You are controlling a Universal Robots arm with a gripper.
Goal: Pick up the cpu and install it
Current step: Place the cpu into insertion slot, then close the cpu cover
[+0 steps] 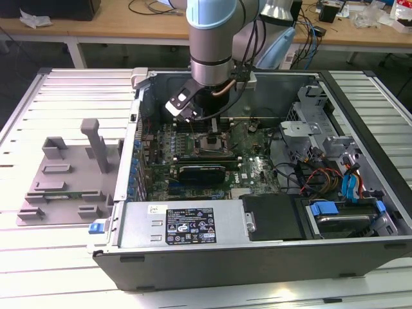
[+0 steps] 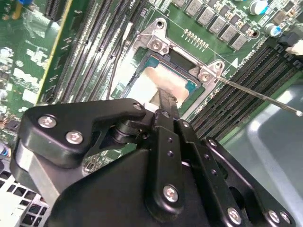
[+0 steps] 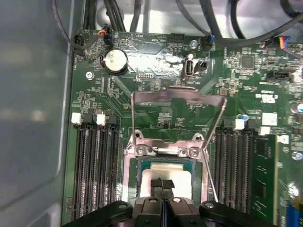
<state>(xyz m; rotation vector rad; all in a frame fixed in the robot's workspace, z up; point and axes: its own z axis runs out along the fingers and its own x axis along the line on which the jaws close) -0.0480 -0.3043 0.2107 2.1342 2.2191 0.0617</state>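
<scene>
The cpu (image 3: 182, 179) was seen lying flat inside the socket (image 3: 129, 156) on the motherboard (image 3: 156, 71), its pale top framed by the socket's metal surround. The load plate (image 3: 177, 101) was stood up open behind it. The claw (image 3: 163, 185) was held with its fingers (image 2: 165, 106) pressed together, no gap being seen between them. Their tips were set over the middle of the cpu's top. Whether they touched it could not be told.

Several risks could be judged from this. If the chip were not squarely seated, downward pressure from the closed fingers might bend the socket's contacts or tilt the chip against the frame. A sideways drag of the tips could shift it out of alignment. The raised load plate and the thin lever (image 2: 255, 94), which stood just beside the socket, could be caught by the claw's black linkage if the wrist were swung carelessly. The memory slots (image 3: 94, 165) on either side left little room.

In the exterior view the arm was brought down from above into the open computer case (image 1: 360, 251), its wrist held close to vertical over the socket. The case was laid on the slatted bench (image 1: 38, 257), with the grey tray (image 1: 64, 174) right beside it at the exterior view's left.
</scene>
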